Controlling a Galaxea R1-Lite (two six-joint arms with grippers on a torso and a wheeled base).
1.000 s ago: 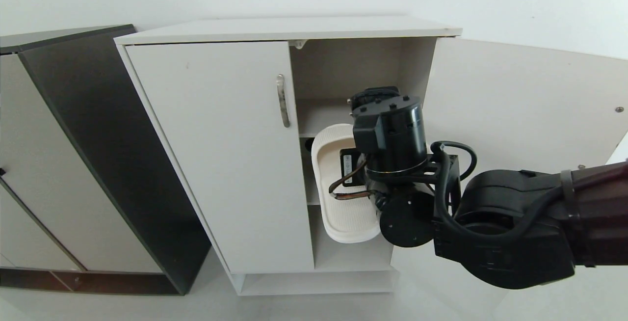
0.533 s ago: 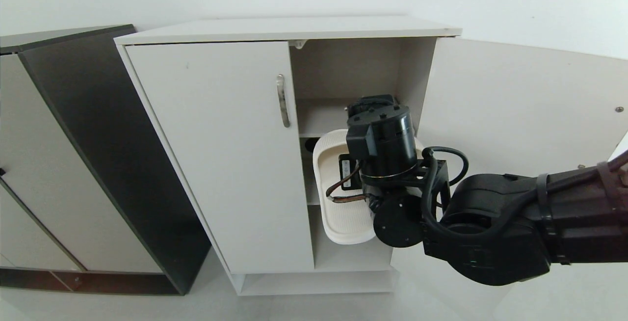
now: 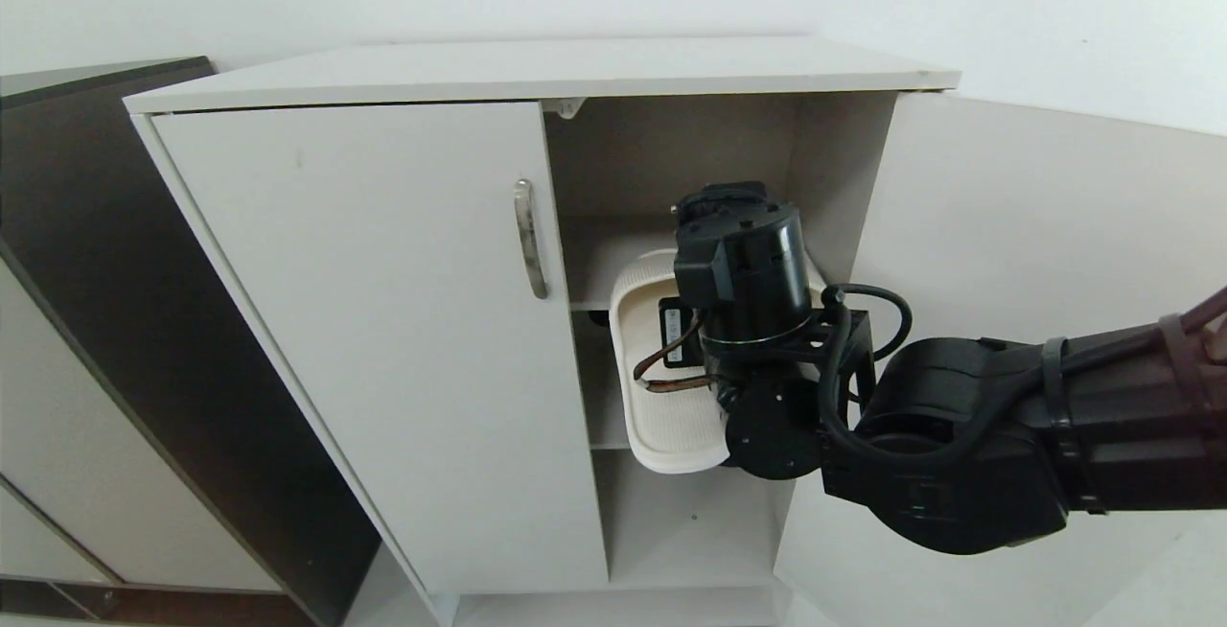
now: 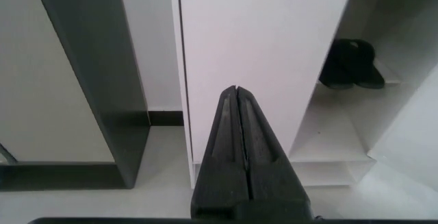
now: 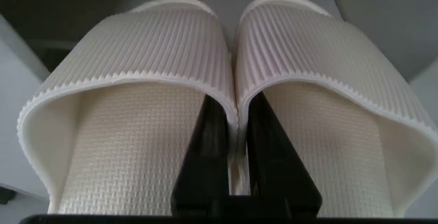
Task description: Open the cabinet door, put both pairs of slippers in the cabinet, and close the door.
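A pair of cream ribbed slippers (image 5: 164, 94) hangs side by side from my right gripper (image 5: 236, 118), which is shut on their two inner edges. In the head view the cream slippers (image 3: 666, 397) are at the open right half of the white cabinet (image 3: 537, 71), level with the middle shelf. A pair of black slippers (image 4: 352, 63) lies on a shelf inside. The cabinet's right door (image 3: 1035, 224) stands wide open and the left door (image 3: 383, 320) with its metal handle (image 3: 527, 239) is closed. My left gripper (image 4: 237, 92) is shut and holds nothing, low in front of that closed door.
A dark grey cabinet (image 3: 115, 272) stands to the left of the white one, with a gap between them. The bottom compartment (image 3: 690, 522) lies below the held slippers. Pale floor (image 4: 157, 155) runs along the cabinet fronts.
My right arm has carried the cream slippers forward toward the cabinet opening. The head camera has then moved, so the cabinet looks larger and lower in the picture.
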